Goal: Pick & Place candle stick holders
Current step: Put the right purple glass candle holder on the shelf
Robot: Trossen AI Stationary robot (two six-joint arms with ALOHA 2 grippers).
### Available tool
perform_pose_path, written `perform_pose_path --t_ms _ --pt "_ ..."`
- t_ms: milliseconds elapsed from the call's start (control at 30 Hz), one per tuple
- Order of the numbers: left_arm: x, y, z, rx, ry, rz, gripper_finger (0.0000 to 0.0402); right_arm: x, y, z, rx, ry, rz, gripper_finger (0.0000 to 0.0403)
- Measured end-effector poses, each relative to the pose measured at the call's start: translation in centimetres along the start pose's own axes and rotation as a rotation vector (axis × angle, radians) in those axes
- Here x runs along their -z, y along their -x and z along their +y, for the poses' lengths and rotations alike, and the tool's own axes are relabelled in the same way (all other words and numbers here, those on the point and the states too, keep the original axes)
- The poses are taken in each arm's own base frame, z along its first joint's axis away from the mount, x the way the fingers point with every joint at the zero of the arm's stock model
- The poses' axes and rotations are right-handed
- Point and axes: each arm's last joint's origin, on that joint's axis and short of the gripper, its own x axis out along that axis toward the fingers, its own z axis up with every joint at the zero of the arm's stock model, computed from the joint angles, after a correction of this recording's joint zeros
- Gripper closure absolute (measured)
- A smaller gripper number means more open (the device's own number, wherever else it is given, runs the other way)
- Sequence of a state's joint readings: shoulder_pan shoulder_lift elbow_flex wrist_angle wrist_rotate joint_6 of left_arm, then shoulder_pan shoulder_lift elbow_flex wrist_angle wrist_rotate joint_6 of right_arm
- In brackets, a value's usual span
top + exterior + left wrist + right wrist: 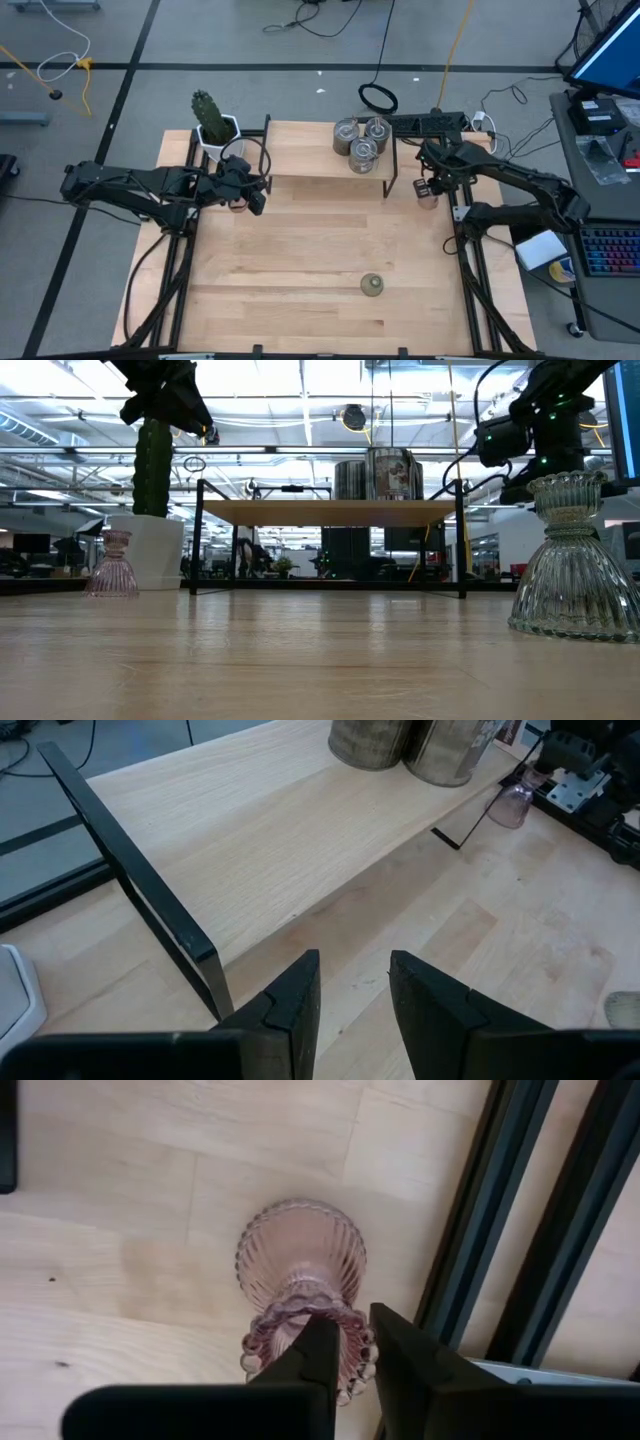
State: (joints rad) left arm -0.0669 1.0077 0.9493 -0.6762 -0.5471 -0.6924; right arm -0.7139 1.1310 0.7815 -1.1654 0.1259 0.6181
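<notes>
cactus (208,115), shelf (300,150), silvery holders (361,141)

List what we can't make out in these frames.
- High view: left pink holder, mostly covered by the left gripper.
- Low view: right pink holder, gripped by the right gripper, likely hidden behind the near olive holder.
- Low view: silver cylinders overlap; count unclear.
- Left wrist view: cylinder tops cut off by the frame edge.
</notes>
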Motion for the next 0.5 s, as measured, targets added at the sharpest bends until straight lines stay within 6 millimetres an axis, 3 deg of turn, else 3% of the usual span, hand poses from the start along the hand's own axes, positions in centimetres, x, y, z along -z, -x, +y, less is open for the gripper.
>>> perform_pose_path --t_ms 500 --pt "-0.8 0.1 -0.7 0.067 -0.027 -0.075 0.0279 3.7 2.8 -2.6 -0.174 -0.072 -0.058 0.0384"
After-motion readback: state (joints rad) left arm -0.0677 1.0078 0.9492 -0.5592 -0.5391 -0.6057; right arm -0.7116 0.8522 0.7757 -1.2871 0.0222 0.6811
